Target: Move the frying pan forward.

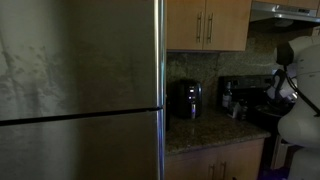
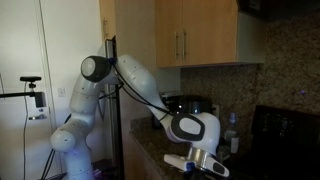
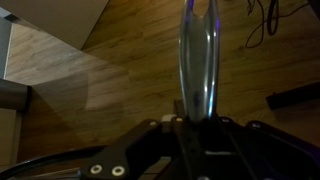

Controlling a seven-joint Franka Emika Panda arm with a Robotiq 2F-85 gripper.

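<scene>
In the wrist view a shiny metal handle (image 3: 197, 60) runs straight up from between my jaws, with wooden flooring far below it. It looks like the frying pan's handle; the pan's bowl is out of view in every frame. My gripper (image 3: 197, 118) is shut on this handle at its near end. In an exterior view the gripper (image 2: 205, 163) hangs low over the counter edge below the white wrist (image 2: 195, 128), and what it holds is too dark to make out there. The arm (image 1: 300, 95) shows as a white shape at the far right in an exterior view.
A steel fridge (image 1: 80, 90) fills much of an exterior view. A black appliance (image 1: 185, 98) stands on the granite counter (image 1: 205, 132) under wooden cabinets (image 1: 205, 25). A dark stove (image 2: 285, 140) and a bottle (image 2: 233, 135) are beside the arm. A tripod camera (image 2: 35, 100) stands behind.
</scene>
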